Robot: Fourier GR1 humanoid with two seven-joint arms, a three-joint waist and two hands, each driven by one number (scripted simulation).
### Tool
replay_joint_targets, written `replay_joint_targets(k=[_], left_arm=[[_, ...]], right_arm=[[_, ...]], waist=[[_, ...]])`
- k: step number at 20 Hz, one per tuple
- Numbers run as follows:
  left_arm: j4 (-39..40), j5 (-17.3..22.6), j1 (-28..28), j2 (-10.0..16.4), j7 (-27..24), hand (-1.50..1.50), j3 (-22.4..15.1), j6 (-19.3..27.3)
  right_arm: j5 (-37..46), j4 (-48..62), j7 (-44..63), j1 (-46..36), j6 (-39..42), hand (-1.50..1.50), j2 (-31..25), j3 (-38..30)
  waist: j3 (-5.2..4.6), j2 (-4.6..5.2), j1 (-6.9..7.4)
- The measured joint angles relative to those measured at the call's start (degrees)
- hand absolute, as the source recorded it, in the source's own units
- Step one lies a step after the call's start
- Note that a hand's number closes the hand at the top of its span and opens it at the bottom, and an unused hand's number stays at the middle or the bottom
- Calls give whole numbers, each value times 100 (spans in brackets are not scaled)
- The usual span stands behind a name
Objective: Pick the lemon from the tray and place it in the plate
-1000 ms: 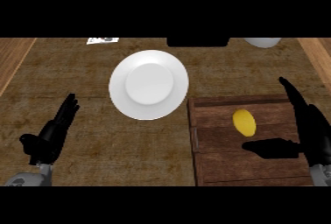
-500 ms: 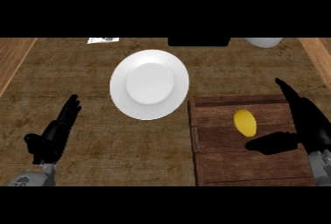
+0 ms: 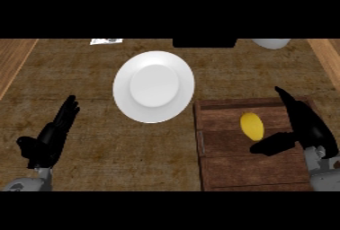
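Lemon [image 3: 252,126] lies on the tray [image 3: 232,166] at lower right, not picked yet. My right hand [image 3: 307,127] is open beside it. The plate [image 3: 154,86] waits, upper middle.

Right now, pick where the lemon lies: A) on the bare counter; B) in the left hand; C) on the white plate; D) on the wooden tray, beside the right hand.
D: the lemon lies on the wooden tray, beside the open right hand and apart from the plate.
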Motion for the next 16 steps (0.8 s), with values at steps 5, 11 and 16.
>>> replay_joint_targets(k=[5,11,16], left_arm=[[25,-137,-15,-117,-27,0,104,-76],[86,-341,69,-293,-122,0,184,-171],[233,-413,-21,-370,-193,0,292,-258]], right_arm=[[438,522,-63,-163,143,-150,396,16],[797,1091,-461,-92,303,-150,632,-261],[804,1539,-1074,-189,522,150,851,-360]], waist=[[0,2,4],[0,2,-5],[-2,1,-4]])
